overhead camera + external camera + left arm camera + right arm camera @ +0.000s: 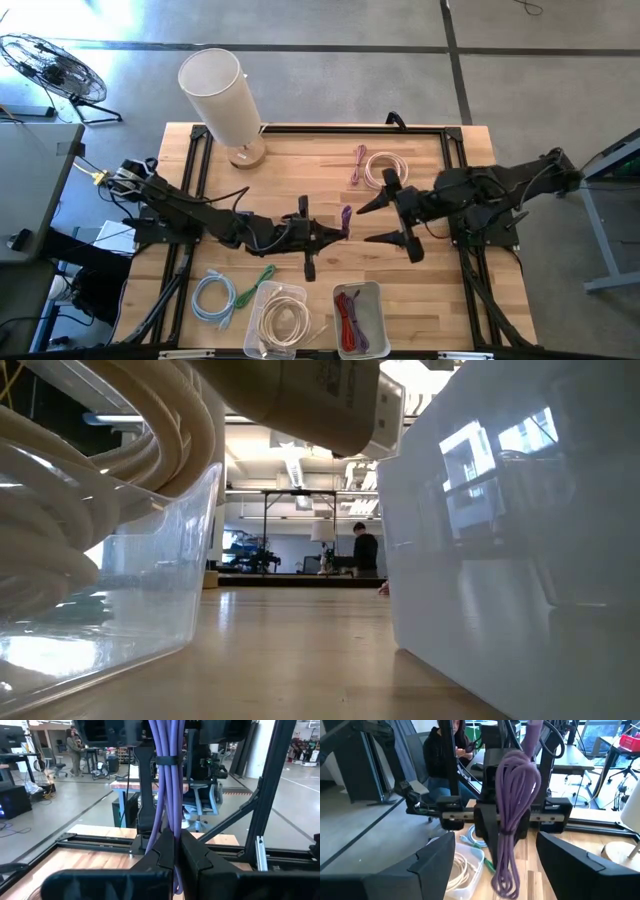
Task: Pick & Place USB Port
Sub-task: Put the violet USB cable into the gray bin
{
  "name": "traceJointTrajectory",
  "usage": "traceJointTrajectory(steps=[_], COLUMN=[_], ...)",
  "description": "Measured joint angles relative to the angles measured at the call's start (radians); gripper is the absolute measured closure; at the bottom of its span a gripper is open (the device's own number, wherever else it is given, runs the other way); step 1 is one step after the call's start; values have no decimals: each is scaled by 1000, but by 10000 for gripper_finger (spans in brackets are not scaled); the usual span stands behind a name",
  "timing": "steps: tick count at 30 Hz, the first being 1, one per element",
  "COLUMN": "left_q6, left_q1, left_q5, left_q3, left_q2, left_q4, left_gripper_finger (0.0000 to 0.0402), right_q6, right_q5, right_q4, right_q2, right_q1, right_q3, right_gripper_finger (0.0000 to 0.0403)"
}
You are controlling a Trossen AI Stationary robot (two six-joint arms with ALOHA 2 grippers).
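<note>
Mid-surface [300,170], the left gripper [338,232] holds a cable bundle [346,216] facing the right gripper [385,222]. A lamp [222,98] stands behind; two bins [262,296] sit in front, a loose coil [212,298] to their left.

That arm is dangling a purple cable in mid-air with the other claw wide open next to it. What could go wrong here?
The left end effector pinches the purple cable by only part of the bundle, so it could slip out and fall on the table.

The loops hang loose, so they might snag on the open right end effector close by.

The bins already hold cables, so a careless drop could land it outside or in the wrong one.
</note>
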Motion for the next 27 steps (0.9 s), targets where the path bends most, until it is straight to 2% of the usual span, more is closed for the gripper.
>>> traceJointTrajectory(steps=[12,21,24,27], left_q6=[20,37,24,7], left_q1=[0,1,1,1], left_q5=[22,21,5,-9], left_q3=[0,0,0,0], left_q2=[0,0,0,0], left_q4=[0,-18,-50,-63], left_gripper_finger=[401,400,393,390], right_q6=[-3,-13,-21,-41], right_q5=[-39,-180,-204,-210], right_q4=[75,134,134,130], right_q2=[58,125,136,137], right_q1=[-46,-79,-89,-94], right_q3=[0,0,0,0], right_gripper_finger=[132,140,180,267])
